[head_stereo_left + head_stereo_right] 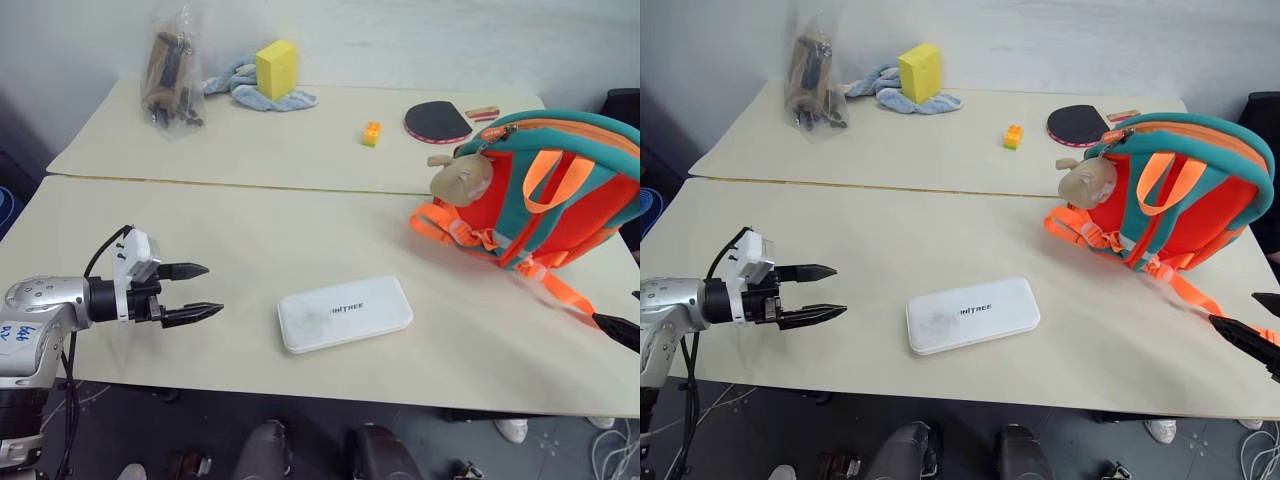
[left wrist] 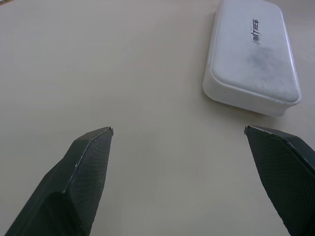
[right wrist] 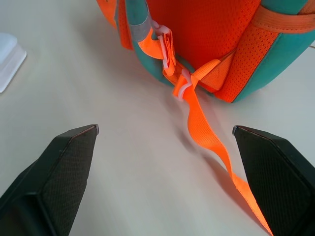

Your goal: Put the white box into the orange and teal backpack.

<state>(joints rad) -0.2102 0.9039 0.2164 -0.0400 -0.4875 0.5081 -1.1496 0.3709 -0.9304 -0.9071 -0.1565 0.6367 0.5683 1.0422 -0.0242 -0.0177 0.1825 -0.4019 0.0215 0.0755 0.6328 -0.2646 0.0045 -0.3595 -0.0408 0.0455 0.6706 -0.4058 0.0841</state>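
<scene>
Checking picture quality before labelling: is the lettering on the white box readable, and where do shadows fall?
Left wrist view: white box sharp, lettering readable, a greyish smudge on its lid. Left eye view: even soft light, faint shadow under the backpack. Right wrist view: orange strap casts a soft shadow on the table.

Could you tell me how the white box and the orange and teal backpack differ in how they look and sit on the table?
The white box lies flat and low; the orange and teal backpack stands up, leaning. The box is plain white with small dark lettering; the backpack is bright orange with teal trim, loose straps and a tan plush charm. The box is a rigid rounded rectangle; the backpack looks soft. Both rest on the near table, untouched by either gripper.
</scene>
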